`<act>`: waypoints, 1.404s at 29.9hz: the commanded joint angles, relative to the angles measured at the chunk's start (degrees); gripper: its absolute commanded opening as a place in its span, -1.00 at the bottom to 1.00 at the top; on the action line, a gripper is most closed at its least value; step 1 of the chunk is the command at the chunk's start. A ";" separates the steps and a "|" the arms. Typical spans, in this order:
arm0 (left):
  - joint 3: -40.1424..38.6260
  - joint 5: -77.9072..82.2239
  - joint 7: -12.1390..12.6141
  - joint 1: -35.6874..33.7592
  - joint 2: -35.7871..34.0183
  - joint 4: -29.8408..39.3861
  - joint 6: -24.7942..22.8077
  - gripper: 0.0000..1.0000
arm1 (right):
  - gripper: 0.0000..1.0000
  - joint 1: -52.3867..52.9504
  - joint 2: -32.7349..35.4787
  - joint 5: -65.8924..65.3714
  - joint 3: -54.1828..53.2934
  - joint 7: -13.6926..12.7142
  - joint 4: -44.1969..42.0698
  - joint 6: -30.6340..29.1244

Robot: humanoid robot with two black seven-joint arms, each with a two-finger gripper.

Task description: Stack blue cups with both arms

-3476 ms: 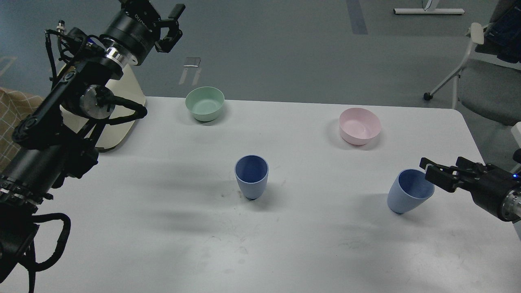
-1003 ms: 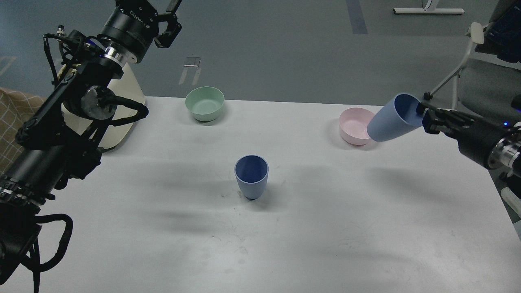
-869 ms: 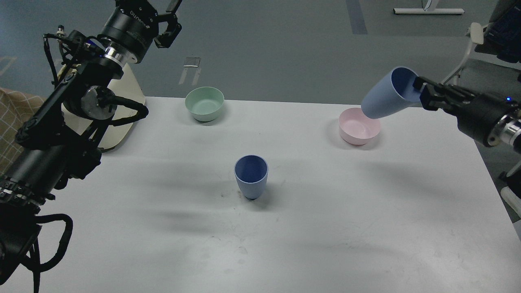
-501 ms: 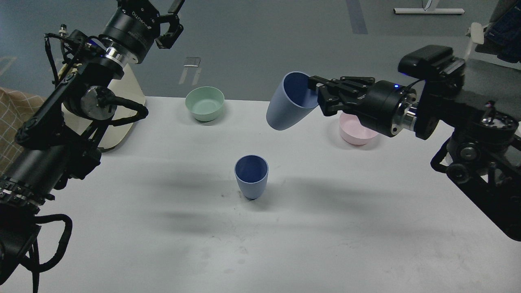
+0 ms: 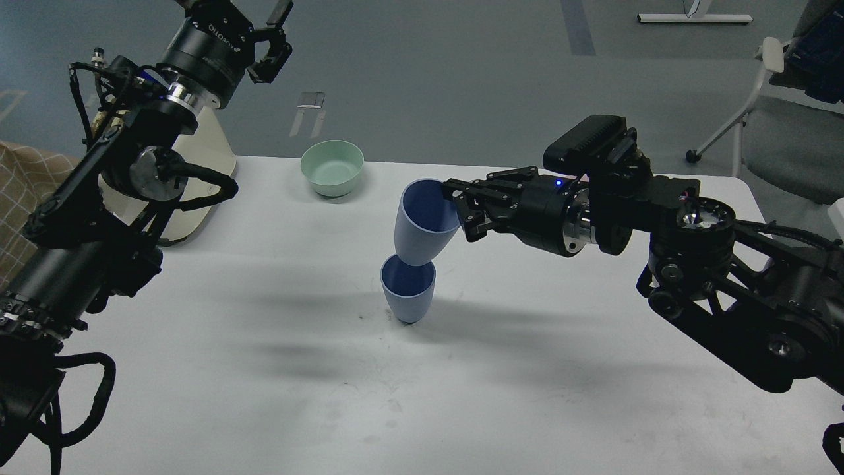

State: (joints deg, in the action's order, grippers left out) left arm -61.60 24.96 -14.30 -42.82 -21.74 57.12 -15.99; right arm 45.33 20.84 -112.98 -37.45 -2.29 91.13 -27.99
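While gripped, upper cup upright (slightly tilted), mouth up

A grey floor lies beyond the white table, a chair at right.

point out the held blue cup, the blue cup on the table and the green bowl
held blue cup (image 5: 417, 231): head view, outer wall below the rim
blue cup on the table (image 5: 409, 300): head view, outer front wall
green bowl (image 5: 331, 173): head view, front outer wall under the rim
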 commanded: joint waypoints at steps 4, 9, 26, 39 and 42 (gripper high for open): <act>0.17 0.01 -0.02 0.02 0.21 0.00 0.09 0.93 | -1.00 -0.07 -0.36 -0.05 1.06 0.00 -0.16 -0.01; 0.08 0.01 0.06 0.02 0.12 0.00 0.09 0.93 | -1.00 -0.94 -0.71 -0.14 1.15 -0.09 -0.16 -0.01; -0.01 0.01 -0.02 0.02 0.03 0.00 0.00 0.93 | -1.00 -0.86 -2.82 -2.78 2.56 -0.44 -1.83 -0.01; 0.08 0.01 -0.02 0.02 0.12 -0.08 -0.09 0.93 | -0.44 -1.03 -2.82 -2.34 2.38 -0.53 -1.92 -0.01; 0.17 0.01 -0.02 0.20 0.21 -0.08 -0.18 0.93 | -0.33 -0.86 -3.09 -1.81 0.89 -0.18 -1.48 -0.01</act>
State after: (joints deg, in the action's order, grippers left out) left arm -61.49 24.96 -14.33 -42.77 -21.64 57.04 -16.09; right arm 44.32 17.94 -115.10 -35.34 -2.77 89.28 -28.02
